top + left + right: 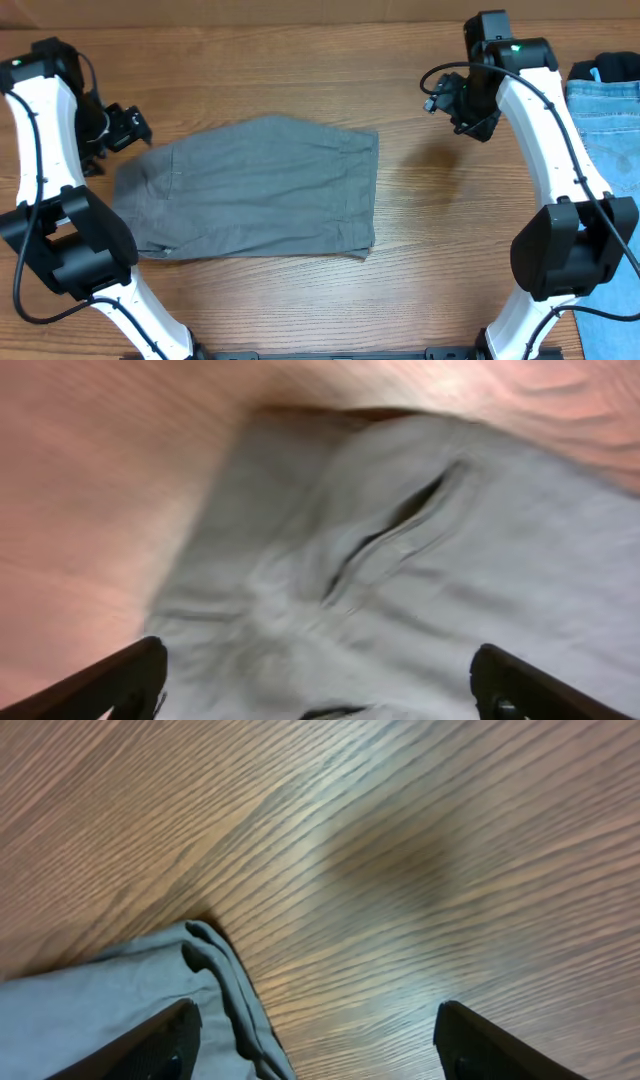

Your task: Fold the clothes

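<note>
Overhead camera: fixed above, looking straight down at the desk [420, 200]. Left wrist camera: close over the grey shorts [400, 620] — slit pocket [390, 535] mid-frame. Right wrist camera: angled down at bare desk and the shorts' edge — both areas also appear overhead.

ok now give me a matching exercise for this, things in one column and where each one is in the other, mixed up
Things
1. grey shorts
2. jeans
3. left hand
4. right hand

Places and states
A. open, above bare table just past the shorts' right edge
B. at the far right edge of the overhead view
C. spread flat, centre-left on the wood
D. open, at the shorts' end with the slit pocket

Pairs: 1-C, 2-B, 3-D, 4-A
</note>
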